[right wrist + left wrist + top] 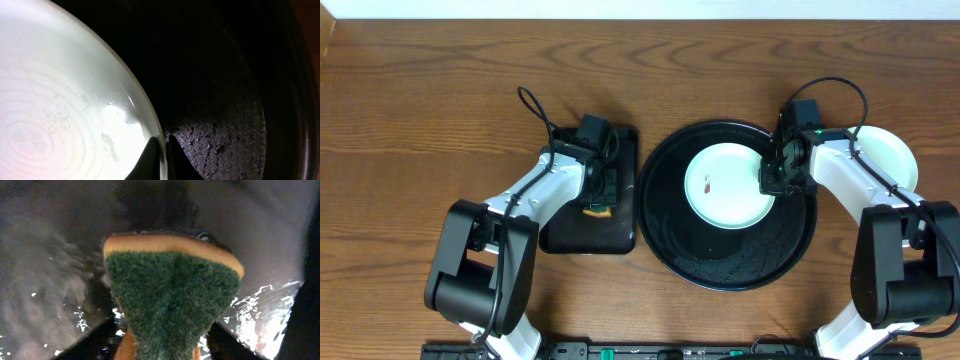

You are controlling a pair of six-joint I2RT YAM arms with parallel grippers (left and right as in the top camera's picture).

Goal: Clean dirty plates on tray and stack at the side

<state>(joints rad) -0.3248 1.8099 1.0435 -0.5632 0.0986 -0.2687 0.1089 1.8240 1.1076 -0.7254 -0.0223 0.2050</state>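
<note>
A mint-white plate (725, 190) with a small red-brown smear lies on the large round black tray (720, 262). My right gripper (770, 178) is at the plate's right rim. In the right wrist view its fingers (163, 152) are shut on the rim of the plate (65, 110), above the wet tray floor (225, 100). Another pale plate (892, 155) lies on the table right of the tray, partly hidden by my right arm. My left gripper (598, 195) is over the small rectangular tray, and its fingers (165, 342) are open around a green-and-yellow sponge (170, 295).
The small rectangular black tray (570, 235) sits left of the round tray, almost touching it. Its wet dark floor (50, 280) fills the left wrist view. Both arms reach in from the table's front edge, with cables looping over them.
</note>
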